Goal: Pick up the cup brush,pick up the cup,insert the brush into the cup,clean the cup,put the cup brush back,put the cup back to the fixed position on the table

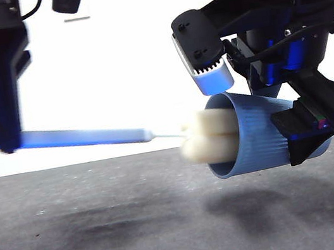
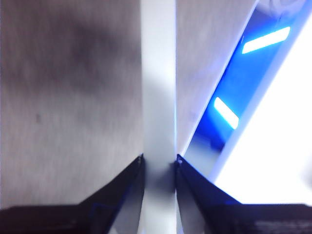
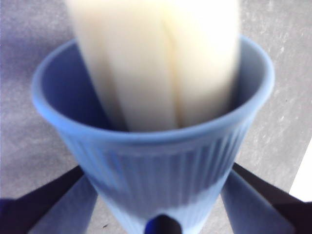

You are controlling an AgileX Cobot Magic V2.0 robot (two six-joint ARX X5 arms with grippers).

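left hand (image 2: pixel 159 163) clamps the cup brush (image 1: pixel 210 134), right hand (image 3: pixel 158 204) clamps the cup (image 1: pixel 265 134); insertion step, sponge seemingly part in; next push deeper.

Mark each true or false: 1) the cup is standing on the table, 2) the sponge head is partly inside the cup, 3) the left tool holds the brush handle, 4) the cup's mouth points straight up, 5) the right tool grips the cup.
1) False. The cup is held in the air above the table.
2) True. The sponge head of the brush sits in the cup's mouth, part of it still outside.
3) True. The left tool is shut on the brush handle.
4) False. The cup lies tipped on its side, mouth toward the brush.
5) True. The right tool is shut on the cup's ribbed wall.
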